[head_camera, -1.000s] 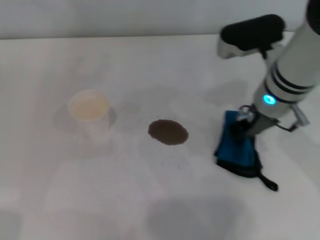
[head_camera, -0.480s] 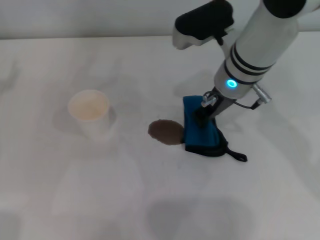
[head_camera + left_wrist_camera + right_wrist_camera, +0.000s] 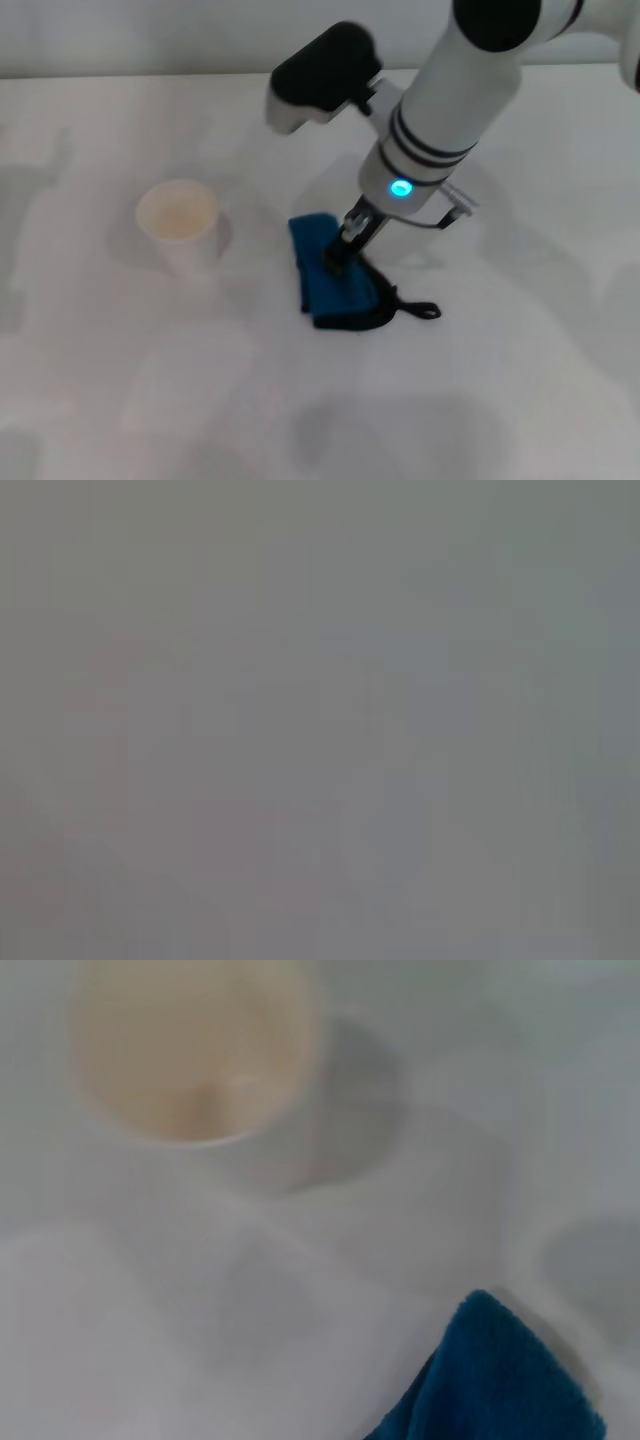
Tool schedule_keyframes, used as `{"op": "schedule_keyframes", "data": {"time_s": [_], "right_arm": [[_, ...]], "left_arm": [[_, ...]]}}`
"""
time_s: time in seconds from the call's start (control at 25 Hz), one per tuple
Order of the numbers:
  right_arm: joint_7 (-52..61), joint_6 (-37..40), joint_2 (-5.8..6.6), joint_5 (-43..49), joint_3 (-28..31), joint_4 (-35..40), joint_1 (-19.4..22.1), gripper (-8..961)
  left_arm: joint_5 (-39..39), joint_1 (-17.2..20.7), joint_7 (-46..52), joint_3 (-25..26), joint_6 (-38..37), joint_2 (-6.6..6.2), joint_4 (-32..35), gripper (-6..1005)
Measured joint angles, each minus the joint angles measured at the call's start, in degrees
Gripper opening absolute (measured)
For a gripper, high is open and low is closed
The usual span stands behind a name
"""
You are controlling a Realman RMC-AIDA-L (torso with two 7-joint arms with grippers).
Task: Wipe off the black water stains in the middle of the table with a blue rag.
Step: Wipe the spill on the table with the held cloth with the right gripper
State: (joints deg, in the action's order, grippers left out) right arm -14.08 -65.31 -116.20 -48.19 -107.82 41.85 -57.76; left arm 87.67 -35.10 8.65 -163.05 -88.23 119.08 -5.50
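From the head view, our right gripper (image 3: 340, 255) pinches the blue rag (image 3: 330, 272) against the table (image 3: 520, 400), hiding the stains; the cup (image 3: 180, 222) stands near, so we risk knocking it. Left wrist: nothing visible. Right wrist: cup (image 3: 190, 1050) beyond rag (image 3: 500, 1380).
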Motion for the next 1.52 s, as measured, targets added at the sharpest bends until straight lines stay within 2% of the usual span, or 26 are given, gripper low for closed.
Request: {"op": "schedule_keyframes", "data": {"time_s": [0.2,0.52,0.64,0.84,0.96,1.28,1.36,1.52], "right_arm": [[-5.30,2.51,0.00,-6.54,-3.51,-1.90,-1.27,124],[-5.80,10.36,0.01,-2.67,-5.81,-14.08,-6.05,125],[-5.31,11.10,0.08,-0.73,-5.35,-14.83,-6.23,125],[-2.88,12.72,0.08,3.90,-5.07,-14.81,-6.38,126],[-3.55,12.52,0.01,2.88,-6.30,-12.96,-6.25,126],[-9.40,11.08,0.00,-12.03,-15.91,-7.29,-6.43,127],[-9.89,10.80,0.00,-14.08,-18.11,-6.52,-6.92,127],[-10.37,11.81,0.01,-14.37,-18.55,-7.07,-7.24,127]], "left_arm": [[-1.41,0.63,-0.80,0.01,-0.73,0.06,2.30,885],[-1.85,2.87,-1.11,0.01,-1.81,0.03,4.66,885],[-1.90,3.54,-1.12,0.01,-1.94,0.01,5.02,885],[-2.07,3.81,-1.14,0.01,-1.97,0.01,5.42,885],[-2.22,3.74,-1.16,0.01,-1.97,0.01,5.79,885],[-2.41,3.17,-1.19,0.01,-1.67,0.01,5.86,886],[-2.42,3.17,-1.18,0.01,-1.72,0.01,5.86,886],[-2.42,3.39,-1.19,0.01,-1.86,0.01,5.98,886]]}}
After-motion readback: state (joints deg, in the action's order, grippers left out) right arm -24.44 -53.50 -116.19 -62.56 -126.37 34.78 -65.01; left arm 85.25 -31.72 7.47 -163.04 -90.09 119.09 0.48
